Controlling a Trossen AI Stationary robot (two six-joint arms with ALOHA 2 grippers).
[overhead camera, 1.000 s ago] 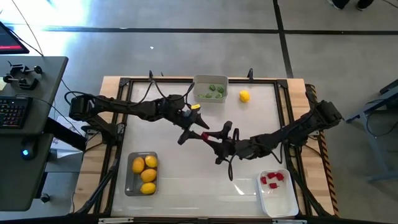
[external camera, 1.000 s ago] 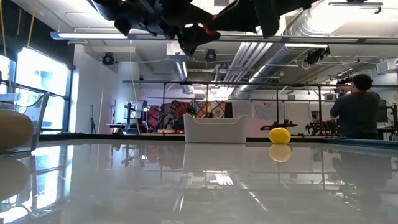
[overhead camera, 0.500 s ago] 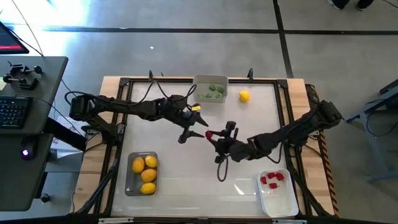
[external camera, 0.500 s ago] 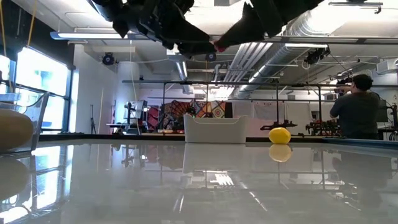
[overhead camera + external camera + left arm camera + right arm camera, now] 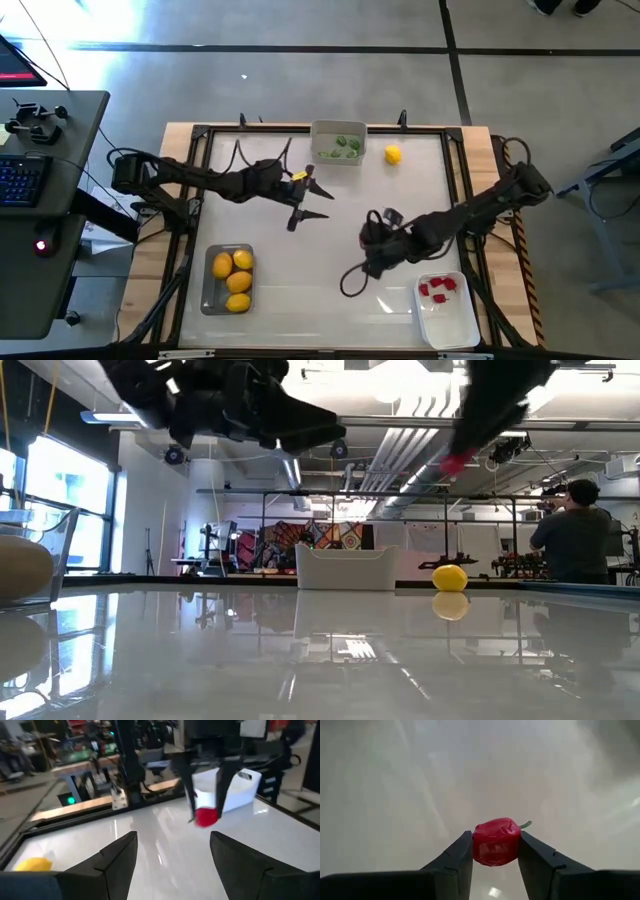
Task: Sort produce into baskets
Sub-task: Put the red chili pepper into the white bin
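Handover done: right gripper [image 5: 495, 851] fingers now clamped on red pepper [image 5: 496, 841]; left gripper [image 5: 306, 200] wide open, empty, apparently retreating.

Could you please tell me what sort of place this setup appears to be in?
Probably a robotics lab or workshop: exposed ceiling ducts, a computer desk beside the table, and equipment benches behind a person.

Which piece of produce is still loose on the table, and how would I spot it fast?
Start at the pale basket of green pieces on the table's far edge, in the middle. Just to its right on the bare white tabletop lies a single yellow lemon. It alone sits in no basket and no gripper; the other lemons lie in the near-left basket.
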